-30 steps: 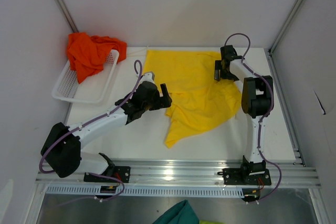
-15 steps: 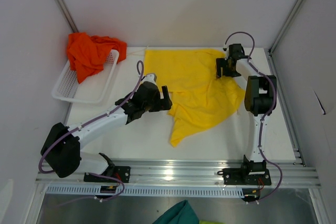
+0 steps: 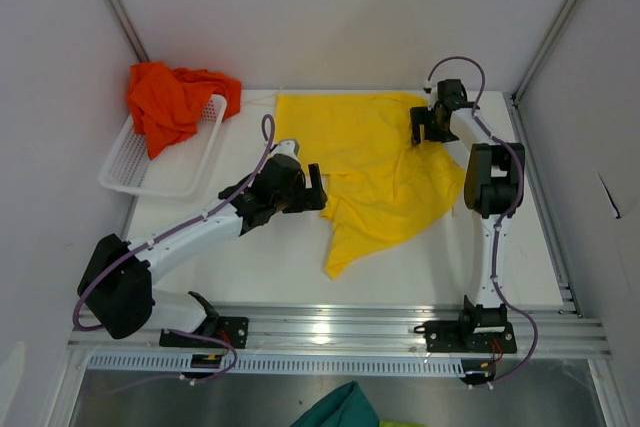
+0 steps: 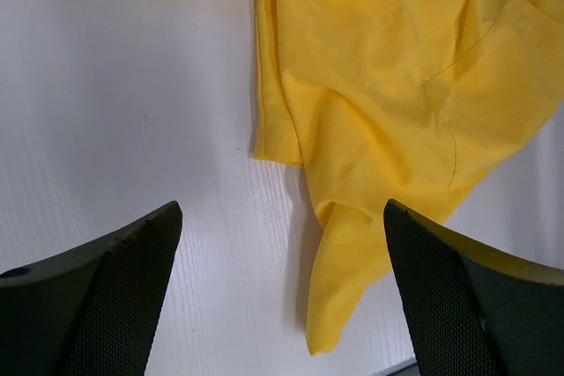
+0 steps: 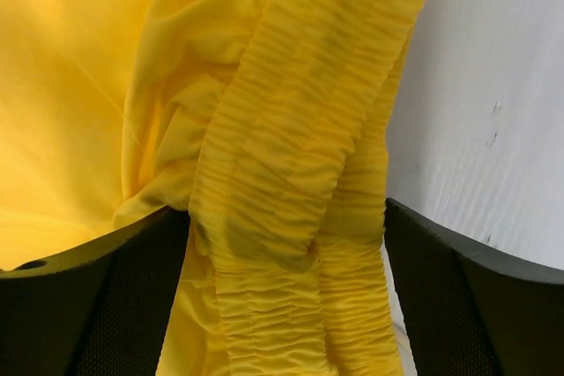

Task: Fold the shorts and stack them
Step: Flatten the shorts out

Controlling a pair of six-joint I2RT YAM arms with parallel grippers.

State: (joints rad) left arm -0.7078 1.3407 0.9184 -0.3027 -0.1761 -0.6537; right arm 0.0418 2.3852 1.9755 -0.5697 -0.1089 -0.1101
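The white basket (image 3: 128, 175) holds the orange-red shorts (image 3: 165, 102). Only the right wrist view shows the yellow shorts (image 3: 370, 167) waistband (image 5: 282, 129) between the released right fingers (image 5: 88, 305); the left fingers (image 4: 106, 305) are released too.

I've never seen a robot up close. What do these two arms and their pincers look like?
Both the left arm and the right arm are slim white tubes linked by chunky black joints, mounted on black bases on a silver metal rail. A thin purple cable loops along each. The jaws are dark wedge-shaped plates with finely dotted mesh faces.

White basket (image 3: 183, 161), teal cloth (image 3: 336, 409)
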